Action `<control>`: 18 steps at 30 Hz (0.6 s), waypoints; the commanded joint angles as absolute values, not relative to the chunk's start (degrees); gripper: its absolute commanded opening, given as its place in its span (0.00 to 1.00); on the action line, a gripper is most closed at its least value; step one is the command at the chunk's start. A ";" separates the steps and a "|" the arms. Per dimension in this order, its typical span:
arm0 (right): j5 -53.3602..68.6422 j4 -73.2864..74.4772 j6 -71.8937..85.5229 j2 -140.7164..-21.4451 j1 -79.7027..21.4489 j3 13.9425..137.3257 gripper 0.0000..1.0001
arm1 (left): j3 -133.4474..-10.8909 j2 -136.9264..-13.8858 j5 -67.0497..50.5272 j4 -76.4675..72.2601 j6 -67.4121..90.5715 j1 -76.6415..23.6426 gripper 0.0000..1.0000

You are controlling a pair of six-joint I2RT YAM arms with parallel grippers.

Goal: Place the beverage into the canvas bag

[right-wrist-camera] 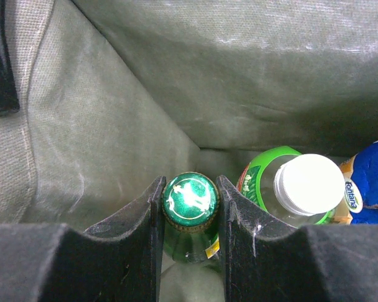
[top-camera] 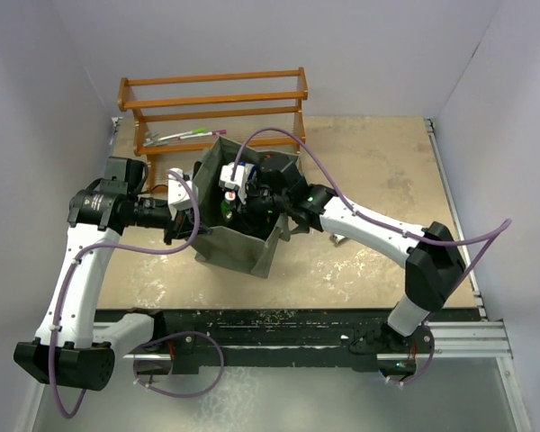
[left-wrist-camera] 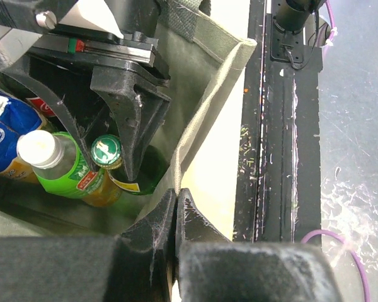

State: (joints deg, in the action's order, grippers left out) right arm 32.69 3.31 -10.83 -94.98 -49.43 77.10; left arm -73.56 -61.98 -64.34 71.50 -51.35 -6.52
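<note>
Right end effector (right-wrist-camera: 189, 184) grips the green-capped bottle (right-wrist-camera: 189, 200) by its neck, deep inside the canvas bag (right-wrist-camera: 252, 75). Left end effector (left-wrist-camera: 176, 202) pinches the bag's rim. Best to settle the bottle upright before letting go.

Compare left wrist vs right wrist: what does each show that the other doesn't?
Left wrist only: the left gripper pinched shut on the canvas bag rim, the table's near edge, the black rail and a purple cable. Right wrist only: the bag's bare inner walls meeting at a corner, and both right fingers touching the cap's sides. Both: the right gripper closed on the green-capped bottle, the white-capped green bottle beside it, and a blue-labelled drink.
</note>
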 commanded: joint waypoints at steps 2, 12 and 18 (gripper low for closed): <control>37.18 -4.17 -6.68 -95.13 -50.10 77.42 0.00 | -75.90 -59.83 -70.48 71.23 -48.54 -6.92 0.00; 38.41 0.19 -8.55 -98.49 -50.10 80.41 0.00 | -74.33 -58.29 -69.21 67.93 -44.80 -6.86 0.00; 37.63 7.74 -15.45 -100.34 -50.19 83.32 0.00 | -73.05 -57.47 -68.40 65.92 -43.52 -6.86 0.00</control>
State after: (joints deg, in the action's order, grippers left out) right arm 32.99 5.17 -12.67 -101.14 -49.39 79.09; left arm -72.47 -60.20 -63.24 68.64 -46.02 -6.52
